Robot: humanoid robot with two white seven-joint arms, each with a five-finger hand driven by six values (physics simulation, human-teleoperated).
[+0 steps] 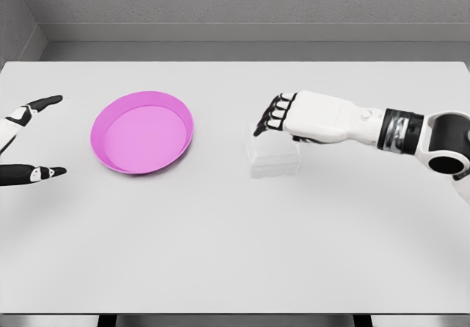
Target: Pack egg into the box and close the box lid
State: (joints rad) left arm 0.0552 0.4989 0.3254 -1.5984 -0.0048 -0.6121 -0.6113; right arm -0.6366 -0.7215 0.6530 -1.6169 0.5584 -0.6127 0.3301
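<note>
A small clear plastic box (273, 158) sits on the white table right of centre, its lid down as far as I can tell. My right hand (273, 117) hovers over the box's far edge, palm down, with its dark-tipped fingers (261, 129) curled toward the lid; it holds nothing. My left hand (33, 137) shows at the far left edge, fingers spread wide and holding nothing. No egg shows anywhere, and the box's contents are too faint to read.
A shallow pink plate (110, 117) lies left of centre with nothing on it. The white table (235, 253) ends at a grey wall at the back.
</note>
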